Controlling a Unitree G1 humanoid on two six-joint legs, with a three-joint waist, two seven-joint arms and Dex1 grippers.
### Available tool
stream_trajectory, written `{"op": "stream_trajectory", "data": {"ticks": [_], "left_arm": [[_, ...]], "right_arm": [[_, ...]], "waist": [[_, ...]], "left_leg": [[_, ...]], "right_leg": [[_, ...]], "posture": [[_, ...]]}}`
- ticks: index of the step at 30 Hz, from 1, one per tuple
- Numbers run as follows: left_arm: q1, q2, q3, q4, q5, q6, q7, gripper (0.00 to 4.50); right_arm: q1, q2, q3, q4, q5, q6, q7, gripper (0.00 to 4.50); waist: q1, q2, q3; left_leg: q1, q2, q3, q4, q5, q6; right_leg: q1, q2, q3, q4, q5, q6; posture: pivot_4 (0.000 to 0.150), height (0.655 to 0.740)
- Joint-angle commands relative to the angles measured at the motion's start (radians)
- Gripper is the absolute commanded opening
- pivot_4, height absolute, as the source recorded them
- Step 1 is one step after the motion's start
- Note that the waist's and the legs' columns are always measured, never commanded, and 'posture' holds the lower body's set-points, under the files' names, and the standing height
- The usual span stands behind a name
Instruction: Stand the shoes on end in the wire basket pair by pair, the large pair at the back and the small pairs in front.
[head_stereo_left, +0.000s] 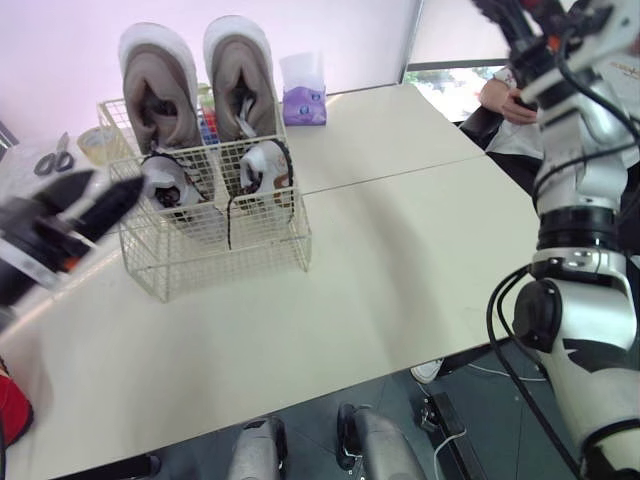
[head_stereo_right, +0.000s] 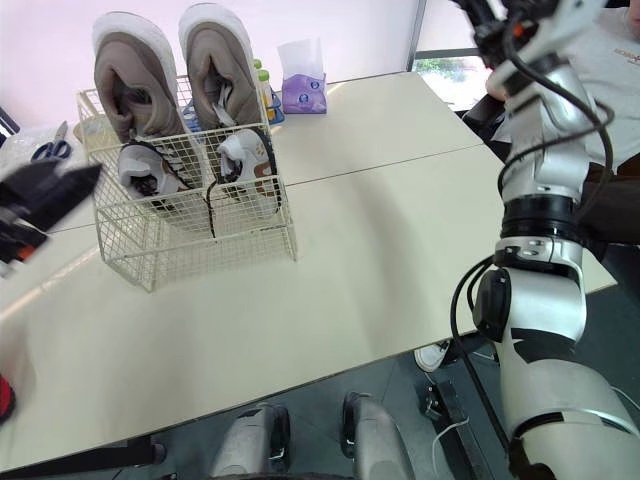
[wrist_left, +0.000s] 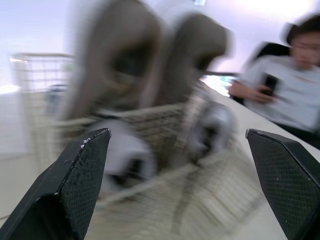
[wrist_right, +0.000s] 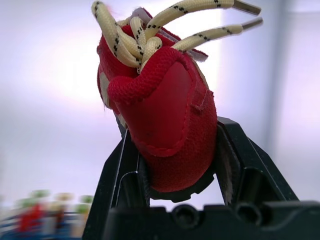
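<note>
Right wrist view: right gripper (wrist_right: 175, 131) clamps red shoe (wrist_right: 160, 95).

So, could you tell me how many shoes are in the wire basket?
4: one large taupe shoe back left, another back right; one small white shoe front left, another front right. More may be hidden.

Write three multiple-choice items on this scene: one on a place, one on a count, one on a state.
1. The large brown pair stands: A at the back of the wire basket; B at its front; C outside it.
2. Shoes in the basket: A two; B four; C six.
3. The right pincer is: A open; B shut on a red shoe; C shut on nothing.
Key: A, it rises behind the small white pair; B, two large plus two small; B, the shoe sits clamped in it.
</note>
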Motion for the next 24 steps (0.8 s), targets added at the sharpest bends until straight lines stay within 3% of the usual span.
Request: {"op": "stream_trajectory", "data": {"ticks": [1, 9, 17, 24], "left_arm": [[-0.024, 0.075, 0.124, 0.14, -0.136, 0.089, -0.114, 4.5], [-0.178, 0.201, 0.078, 0.221, -0.291, 0.165, -0.163, 4.5], [-0.351, 0.107, -0.065, 0.151, -0.303, 0.164, -0.14, 4.5], [-0.463, 0.055, -0.222, 0.172, -0.303, 0.163, -0.132, 4.5]], "right_arm": [[-0.046, 0.035, 0.096, -0.169, 0.072, 0.07, 0.194, 1.35], [-0.093, 0.106, 0.181, -0.154, 0.066, 0.026, 0.411, 1.35], [-0.127, 0.169, 0.194, -0.074, 0.03, -0.066, 0.457, 1.35], [-0.108, 0.202, 0.212, -0.108, 0.018, -0.089, 0.479, 1.35]], "waist": [[0.005, -0.001, 0.0], [0.032, -0.001, 0.0], [0.032, -0.002, -0.001], [0.03, -0.002, -0.001]], "left_leg": [[-0.001, 0.001, 0.0, 0.0, 0.0, 0.0], [-0.004, 0.0, 0.002, 0.004, 0.0, -0.001], [-0.003, -0.002, 0.004, 0.003, 0.0, -0.002], [-0.002, 0.0, 0.003, 0.003, 0.0, -0.003]], "right_leg": [[-0.001, 0.0, 0.0, 0.001, 0.0, 0.001], [0.0, -0.005, -0.002, -0.002, -0.002, -0.004], [-0.001, -0.006, 0.0, 0.001, -0.001, -0.003], [-0.002, -0.002, 0.0, 0.005, 0.001, 0.0]], "posture": [[0.15, 0.74], [0.15, 0.74], [0.15, 0.74], [0.15, 0.74]]}}
